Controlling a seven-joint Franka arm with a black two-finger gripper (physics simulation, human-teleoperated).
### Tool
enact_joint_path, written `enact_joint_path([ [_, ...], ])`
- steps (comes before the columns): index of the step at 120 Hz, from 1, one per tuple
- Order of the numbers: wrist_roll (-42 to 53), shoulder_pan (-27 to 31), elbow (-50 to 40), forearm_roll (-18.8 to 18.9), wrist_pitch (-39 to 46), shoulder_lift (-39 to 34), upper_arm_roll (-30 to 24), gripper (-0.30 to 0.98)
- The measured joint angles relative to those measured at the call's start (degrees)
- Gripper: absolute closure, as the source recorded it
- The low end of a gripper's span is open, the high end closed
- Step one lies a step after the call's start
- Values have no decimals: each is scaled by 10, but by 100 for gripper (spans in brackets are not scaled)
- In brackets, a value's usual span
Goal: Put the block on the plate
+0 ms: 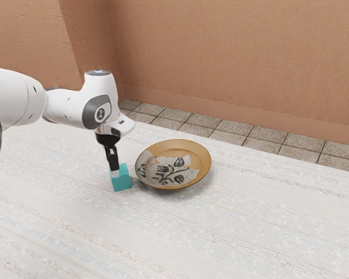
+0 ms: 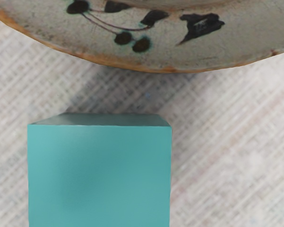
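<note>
Seen from the exterior view, my white arm (image 1: 64, 104) enters at the left edge of the frame and reaches toward the centre, with dark grey trim around its joints. It ends in my black hand (image 1: 115, 173), pointing down, left of centre in the frame. At its tip is 1 teal block (image 1: 122, 182), a plain cube with flat faces. The hand's tip overlaps the upper left part of the block in the frame; I cannot tell whether my hand is apart or clamped on it.

The block is outside the rim of 1 round plate (image 1: 198, 153), just to its left in the exterior view and near it. The plate sits close to the middle of the frame, on the pale table (image 1: 249, 232). It has a wide ochre band, and a cream area painted with dark leaves and stems. The table has a whitish woven surface with faint streaks and fills the lower part of the frame. Behind it, speckled floor tiles (image 1: 220, 125) run across toward the right edge, below a textured orange-brown wall (image 1: 232, 58).

In the wrist view, the block's smooth top is close under my hand. A strip of table separates it from the plate's brown-edged rim, and a soft shadow falls along that gap.
</note>
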Motion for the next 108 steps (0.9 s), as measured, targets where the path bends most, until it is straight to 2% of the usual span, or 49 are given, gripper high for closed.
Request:
enact_joint_path([
  [68, 69, 8, 17, -37, 73, 70, 0, 0],
  [89, 80, 8, 17, -38, 80, 72, 0, 29],
  [108, 87, 9, 14, -36, 82, 56, 0, 30],
])
